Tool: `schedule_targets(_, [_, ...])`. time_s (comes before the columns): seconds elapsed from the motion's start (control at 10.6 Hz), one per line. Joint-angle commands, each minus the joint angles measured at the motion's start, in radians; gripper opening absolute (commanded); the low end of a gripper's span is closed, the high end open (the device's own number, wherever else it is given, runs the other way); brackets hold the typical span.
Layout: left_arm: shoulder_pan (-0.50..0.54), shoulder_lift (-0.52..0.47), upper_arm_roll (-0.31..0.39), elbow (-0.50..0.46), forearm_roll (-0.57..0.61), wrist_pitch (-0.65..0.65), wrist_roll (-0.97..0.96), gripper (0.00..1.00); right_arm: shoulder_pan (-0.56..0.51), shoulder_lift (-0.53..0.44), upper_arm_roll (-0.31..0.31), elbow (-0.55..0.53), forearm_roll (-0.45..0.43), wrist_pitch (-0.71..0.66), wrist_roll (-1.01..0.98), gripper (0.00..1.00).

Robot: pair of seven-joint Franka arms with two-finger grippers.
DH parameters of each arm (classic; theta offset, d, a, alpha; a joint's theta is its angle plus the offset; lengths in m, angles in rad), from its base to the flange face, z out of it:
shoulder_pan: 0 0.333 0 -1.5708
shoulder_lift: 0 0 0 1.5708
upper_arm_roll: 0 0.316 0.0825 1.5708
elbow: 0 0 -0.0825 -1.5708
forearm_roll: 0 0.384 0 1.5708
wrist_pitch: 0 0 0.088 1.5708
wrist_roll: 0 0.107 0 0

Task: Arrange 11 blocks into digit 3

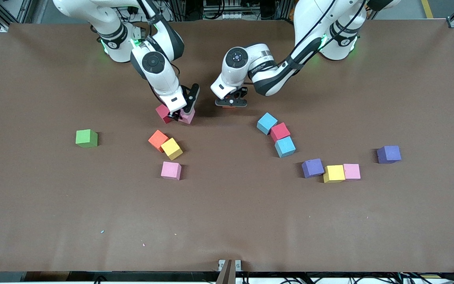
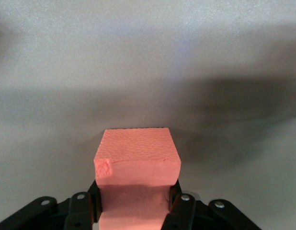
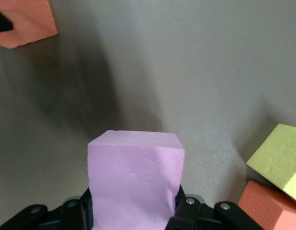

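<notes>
My right gripper (image 1: 178,115) is shut on a pink block (image 3: 134,177), which sits on the table touching a dark red block (image 1: 162,113). My left gripper (image 1: 231,103) hangs low over the table beside them and is shut on an orange block (image 2: 136,160), squeezed between its fingers. In the front view that orange block is almost hidden under the hand. Other blocks lie loose: orange (image 1: 158,140) and yellow (image 1: 171,148) touching, a pink one (image 1: 171,170), and a light blue (image 1: 267,122), dark red (image 1: 280,131), light blue (image 1: 285,146) row.
A purple (image 1: 312,167), yellow (image 1: 333,173) and pink (image 1: 352,171) row lies toward the left arm's end, with a lone purple block (image 1: 388,154) past it. A single green cube (image 1: 86,138) sits toward the right arm's end.
</notes>
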Motion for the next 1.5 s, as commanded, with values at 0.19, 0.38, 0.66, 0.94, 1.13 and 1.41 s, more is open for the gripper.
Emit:
schedule_targets(0.19, [-0.013, 0.025, 0.006, 0.017, 0.031, 0.002, -0.03, 0.52, 0.011, -0.039, 0.006, -0.035, 0.02, -0.006, -0.155, 0.0])
schedule_targets(0.38, [-0.013, 0.025, 0.006, 0.019, 0.031, 0.002, -0.024, 0.63, 0.027, -0.041, 0.008, -0.035, 0.02, -0.006, -0.178, 0.0])
schedule_targets(0.66, [-0.011, 0.025, 0.006, 0.019, 0.031, 0.002, -0.03, 0.78, 0.047, -0.054, 0.009, -0.05, 0.02, -0.005, -0.183, 0.0])
schedule_targets(0.94, [0.0, 0.017, 0.006, 0.019, 0.029, -0.001, -0.062, 1.0, 0.047, -0.059, 0.009, -0.064, 0.02, -0.003, -0.193, 0.0])
schedule_targets(1.13, [0.004, 0.003, 0.006, 0.019, 0.029, -0.004, -0.074, 1.0, 0.047, -0.059, 0.009, -0.075, 0.02, 0.0, -0.203, 0.0])
schedule_targets(1.41, [0.023, -0.064, 0.003, 0.019, 0.018, -0.036, -0.104, 1.0, 0.085, -0.061, 0.009, -0.076, 0.035, 0.009, -0.201, 0.0])
